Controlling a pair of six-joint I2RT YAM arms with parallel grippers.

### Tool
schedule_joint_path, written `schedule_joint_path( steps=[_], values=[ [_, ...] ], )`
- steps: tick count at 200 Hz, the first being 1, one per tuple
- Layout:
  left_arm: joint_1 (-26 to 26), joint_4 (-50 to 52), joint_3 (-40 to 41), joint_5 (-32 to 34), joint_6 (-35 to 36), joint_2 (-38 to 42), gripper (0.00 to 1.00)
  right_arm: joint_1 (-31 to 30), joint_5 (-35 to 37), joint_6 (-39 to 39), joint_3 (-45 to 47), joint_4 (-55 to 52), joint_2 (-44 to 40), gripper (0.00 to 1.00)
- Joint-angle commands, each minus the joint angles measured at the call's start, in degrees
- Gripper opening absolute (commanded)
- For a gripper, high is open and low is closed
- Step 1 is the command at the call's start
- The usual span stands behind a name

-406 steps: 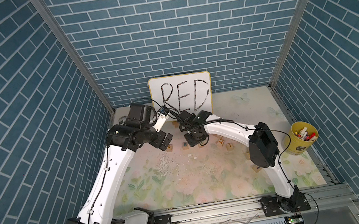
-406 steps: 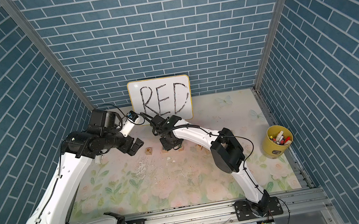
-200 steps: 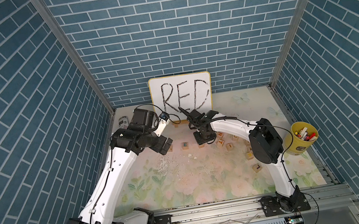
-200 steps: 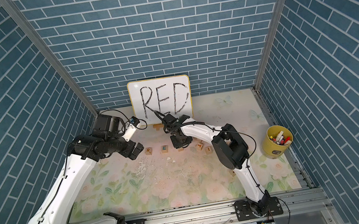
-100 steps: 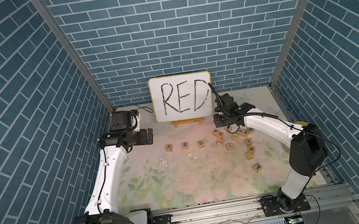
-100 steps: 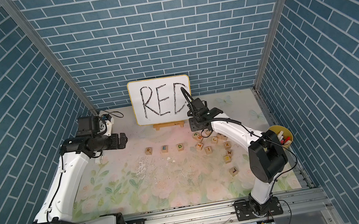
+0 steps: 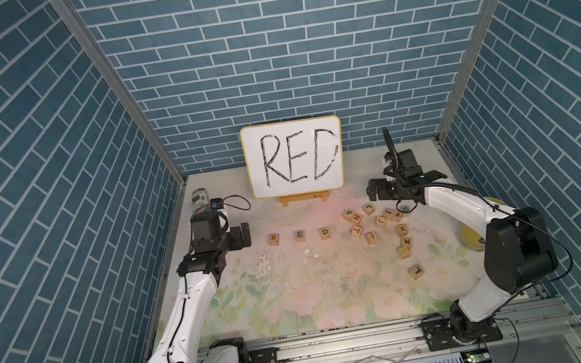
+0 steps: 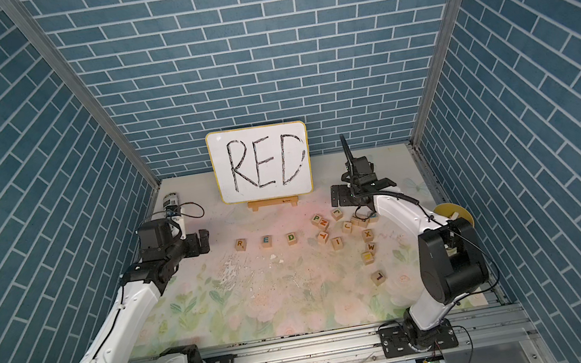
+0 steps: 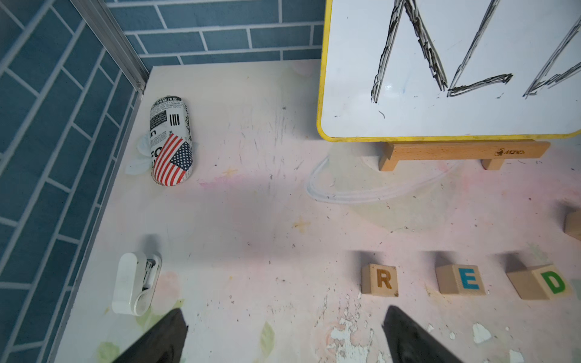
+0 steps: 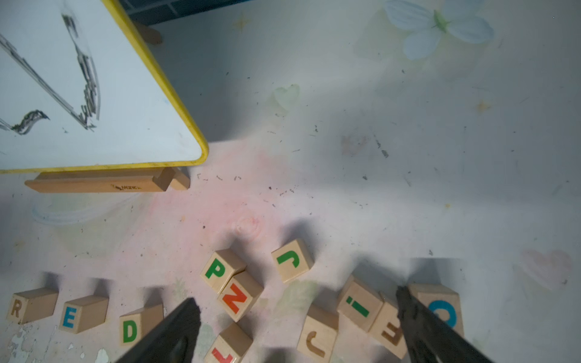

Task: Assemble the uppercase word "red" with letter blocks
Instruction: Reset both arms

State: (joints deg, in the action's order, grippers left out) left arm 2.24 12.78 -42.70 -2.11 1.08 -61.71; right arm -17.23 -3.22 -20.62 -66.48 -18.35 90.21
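Observation:
Three light-wood letter blocks stand in a spaced row in front of the board and read as the word "red": R (image 7: 273, 239) in orange-brown, E (image 7: 300, 234) in blue-green, D (image 7: 325, 232) in green. The left wrist view shows the R (image 9: 379, 279), E (image 9: 460, 279) and D (image 9: 540, 283) too. My left gripper (image 7: 242, 236) hangs open just left of the R, holding nothing. My right gripper (image 7: 397, 191) is open above the loose cubes to the right, its fingertips (image 10: 191, 309) apart from the D (image 10: 141, 323).
A white board (image 7: 294, 158) with handwritten "RED" stands on a wooden easel at the back. Several loose cubes (image 7: 374, 222) lie right of the row, one L cube (image 7: 415, 271) nearer the front. A printed can (image 7: 199, 198) lies at the back left, and a yellow cup (image 7: 471, 236) sits behind the right arm.
Both arms have drawn back from the middle to their own sides. The right gripper has let go of the D cube and opened. The row R, E, D now stands uncovered.

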Motion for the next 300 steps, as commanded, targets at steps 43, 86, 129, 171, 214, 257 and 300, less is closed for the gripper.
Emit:
schedule_joint_path(
  steps=[43,86,129,171,214,257,300],
  values=[
    [-0.3,-20.5,8.3,0.4,2.6,-1.6,0.99,2.3,7.1,7.4,8.4,14.2,-7.3,0.99],
    [-0.7,-32.7,13.6,1.4,3.9,-5.1,0.99,3.6,15.7,12.2,14.8,17.4,-12.9,0.99],
    [-2.5,-49.7,19.2,1.2,2.3,-13.2,0.99,5.4,20.3,13.9,25.8,27.2,-16.6,0.99],
    [-3.5,-64.7,21.9,-4.1,2.9,-25.3,0.99,7.9,19.7,12.9,34.8,42.2,-16.9,0.99],
    [-3.5,-70.9,25.3,-7.6,4.2,-25.5,0.99,9.1,16.8,16.4,35.7,50.1,-14.1,0.99],
    [-4.4,-63.8,21.3,-11.4,4.6,-25.8,0.99,10.0,16.1,22.2,38.6,45.1,-19.5,0.98],
    [-4.4,-64.1,21.3,-11.6,4.5,-26.0,0.99,16.3,12.2,17.4,46.8,58.6,-15.8,0.99]
  ],
)
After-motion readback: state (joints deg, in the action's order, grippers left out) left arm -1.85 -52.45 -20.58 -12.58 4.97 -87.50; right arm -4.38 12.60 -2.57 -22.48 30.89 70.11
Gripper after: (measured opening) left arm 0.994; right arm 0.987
